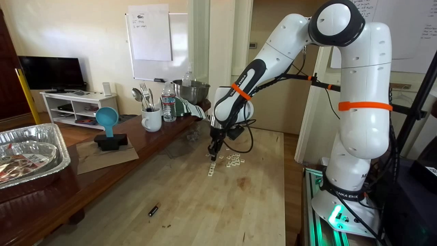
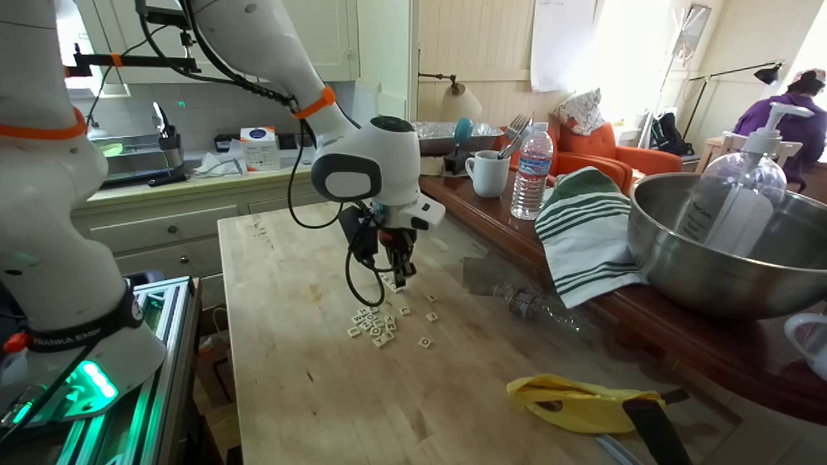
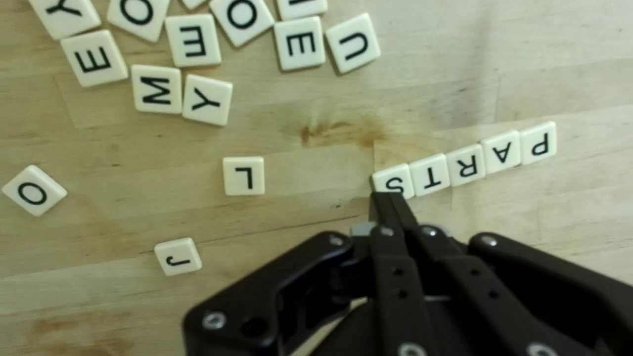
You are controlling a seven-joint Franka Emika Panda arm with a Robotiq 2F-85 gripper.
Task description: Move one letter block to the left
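presumably we were about to start the move, and the s block [image 3: 393, 179] looked the likeliest one, though the task named no letter and we could not be sure; nor could we tell whose left was meant. the jaws were closed up side by side with nothing showing between them, so a push or drag suited us better than a pinch. the t block [image 3: 430, 174] lay snug against the s block, leaving hardly any room to get behind it; we judged it best to rest the fingertips [image 3: 380, 206] lightly on top and draw the block off slowly and level, since too hard a press might skew it or disturb its neighbour. the l block [image 3: 244, 176], lying by itself, would have been simpler to nudge from its side.

as for position, the s block sat at the end of the row [image 3: 465, 164] spelling parts, right at the tips of the gripper [image 3: 389, 195], which hid a bit of its lower edge in the wrist view; whether they touched it, we could not tell. the l block lay apart from the tips, to the left in that view. in an exterior view, the row [image 1: 211, 169] ran out from just below the gripper.
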